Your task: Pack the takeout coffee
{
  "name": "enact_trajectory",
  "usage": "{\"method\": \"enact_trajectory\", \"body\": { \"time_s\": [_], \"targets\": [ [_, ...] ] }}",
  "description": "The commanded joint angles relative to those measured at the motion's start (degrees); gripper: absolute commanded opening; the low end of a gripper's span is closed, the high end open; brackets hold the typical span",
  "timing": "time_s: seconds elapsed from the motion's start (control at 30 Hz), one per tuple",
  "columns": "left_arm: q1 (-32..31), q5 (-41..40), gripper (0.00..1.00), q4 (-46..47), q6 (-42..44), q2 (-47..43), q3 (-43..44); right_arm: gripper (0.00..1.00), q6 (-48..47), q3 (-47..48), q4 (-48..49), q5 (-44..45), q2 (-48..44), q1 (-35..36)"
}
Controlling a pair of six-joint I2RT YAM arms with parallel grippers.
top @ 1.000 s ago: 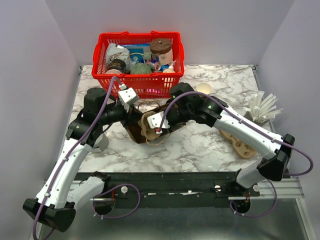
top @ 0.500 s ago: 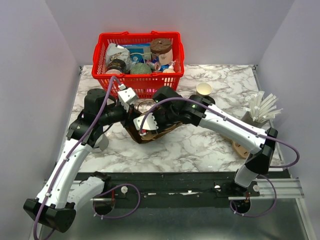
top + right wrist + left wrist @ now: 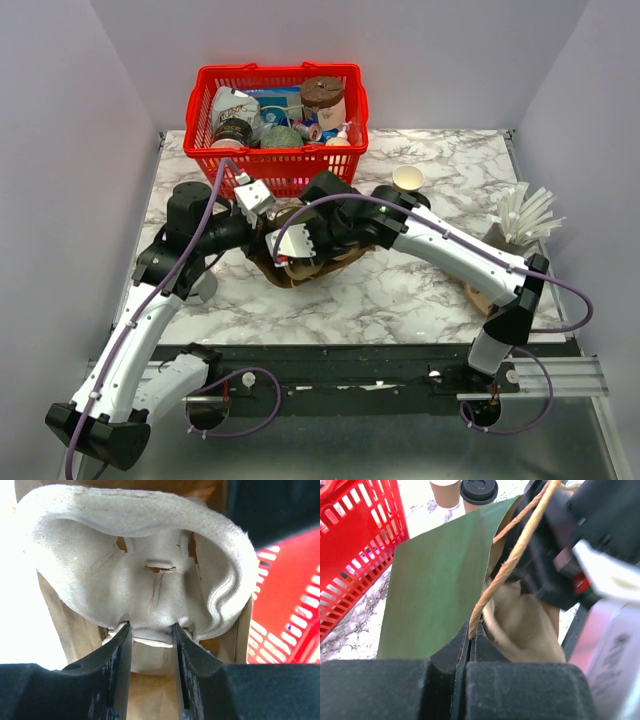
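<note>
The takeout coffee [image 3: 407, 178], a small tan cup with a white inside, stands open on the marble behind my right arm, and neither gripper touches it. A brown paper bag [image 3: 300, 268] with a green side [image 3: 440, 580] lies at the table's middle. My left gripper [image 3: 470, 630] is shut on the bag's twine handle [image 3: 510, 555], holding the mouth up. My right gripper [image 3: 150, 627] is shut on the edge of a grey-brown pulp carrier [image 3: 145, 555] and reaches into the bag's mouth. In the top view the bag and the right wrist [image 3: 295, 240] hide its fingertips.
A red basket [image 3: 205, 105] full of groceries stands at the back, close to the bag. Another pulp carrier [image 3: 485, 295] lies at the right, under the right arm. White straws in a holder [image 3: 525, 215] stand at the right edge. A tan cup [image 3: 445, 489] and a black lid [image 3: 479, 489] show past the bag.
My right arm has turned the pulp carrier and lowered it slightly at the bag's mouth. The left gripper has kept its hold on the handle almost in place.
</note>
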Motion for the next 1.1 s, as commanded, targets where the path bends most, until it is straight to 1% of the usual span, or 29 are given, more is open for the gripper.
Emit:
{"method": "enact_trajectory", "body": {
  "time_s": [0.0,0.03,0.1,0.17,0.23,0.3,0.4,0.57,0.83,0.97,1.07],
  "targets": [
    [0.06,-1.61,0.00,-2.50,2.58,-0.70,-0.05,0.01,2.11,-0.12,-1.92,6.44,-3.35,-0.40],
    [-0.02,-2.22,0.00,-2.94,2.93,-0.79,-0.04,0.01,2.63,-0.30,-1.49,5.83,-4.74,-0.74],
    [-0.02,-2.58,0.00,-3.12,3.55,-0.79,-0.22,0.00,4.30,-1.44,-0.26,0.40,-6.77,-1.45],
    [-0.02,-2.93,0.00,-3.56,4.07,-1.05,-0.31,0.01,4.40,-6.26,3.86,-1.81,-10.37,-1.63],
    [-0.02,-3.19,0.00,-4.26,4.78,-1.06,-0.05,0.00,4.31,-9.86,7.63,-1.39,-12.05,-1.54],
    [-0.02,-3.46,0.00,-4.96,5.57,-1.23,0.22,0.00,4.66,-10.41,8.53,0.02,-12.67,-1.63],
    [-0.02,-2.93,0.00,-5.58,5.75,-1.67,0.13,0.01,6.06,-9.71,8.89,1.51,-11.09,-1.80],
    [-0.02,-2.23,0.00,-6.20,5.31,-1.93,-0.05,0.00,8.44,-8.03,9.93,-0.15,-10.12,-1.89],
    [-0.02,0.41,0.00,-6.81,5.05,-2.29,0.83,0.01,11.78,-8.13,11.35,3.71,-7.40,-1.89],
    [-0.02,1.11,0.00,-6.02,3.82,-1.85,1.27,0.00,11.52,-6.12,9.51,5.11,-3.28,-1.89],
    [-0.02,1.20,0.00,-5.93,3.29,-1.50,1.71,0.01,8.27,-5.84,8.01,5.99,-1.86,-1.98]
  ]
}}
